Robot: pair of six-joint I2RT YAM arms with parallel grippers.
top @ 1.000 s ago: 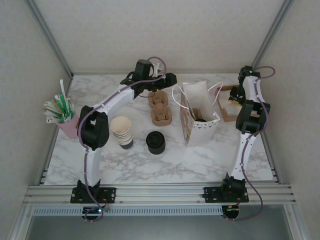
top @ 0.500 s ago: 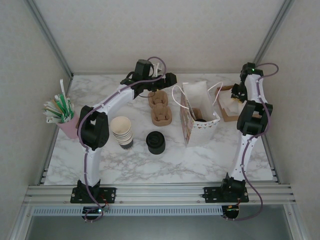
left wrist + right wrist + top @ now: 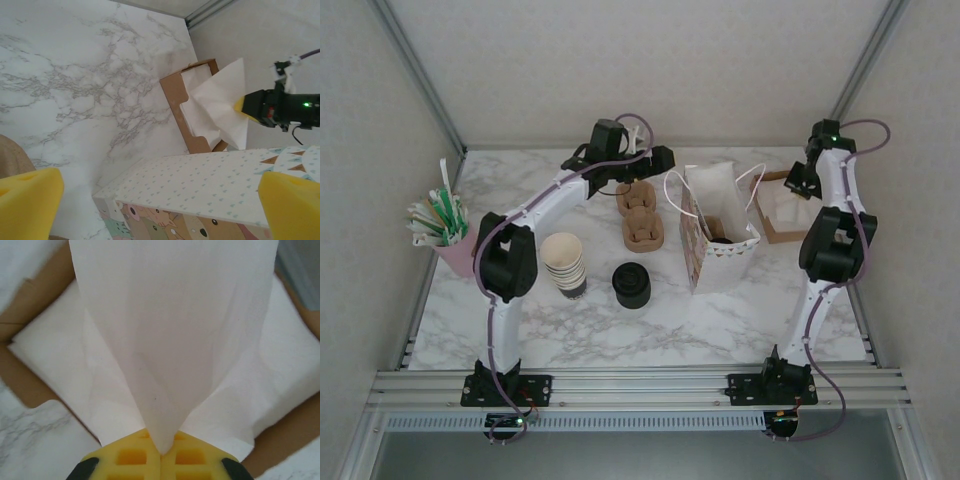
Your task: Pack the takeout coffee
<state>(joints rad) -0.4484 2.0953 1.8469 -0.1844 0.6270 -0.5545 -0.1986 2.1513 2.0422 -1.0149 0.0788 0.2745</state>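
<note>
The takeout coffee (image 3: 719, 237) shows as a round black lid down inside the open patterned paper bag (image 3: 718, 262); its wall is hidden. My left gripper (image 3: 658, 158) hangs open just behind and left of the bag, and in the left wrist view the gripper (image 3: 160, 207) has the bag's side (image 3: 210, 175) between its wide-apart yellow fingertips (image 3: 27, 200) without touching it. My right gripper (image 3: 161, 452) is shut on the corner of a white napkin (image 3: 170, 335), lifted from the brown napkin box (image 3: 772, 232) at the back right, where the gripper (image 3: 800, 182) hovers.
A cream stack of paper cups (image 3: 563, 262) and a stack of black lids (image 3: 632, 285) stand in front of the left arm. Brown pulp cup carriers (image 3: 640, 218) lie left of the bag. A pink cup of stirrers (image 3: 445, 228) stands at the far left edge.
My right gripper has shut on the napkin and risen toward the back wall, pulling the sheet up from the box. The left arm has not moved.
</note>
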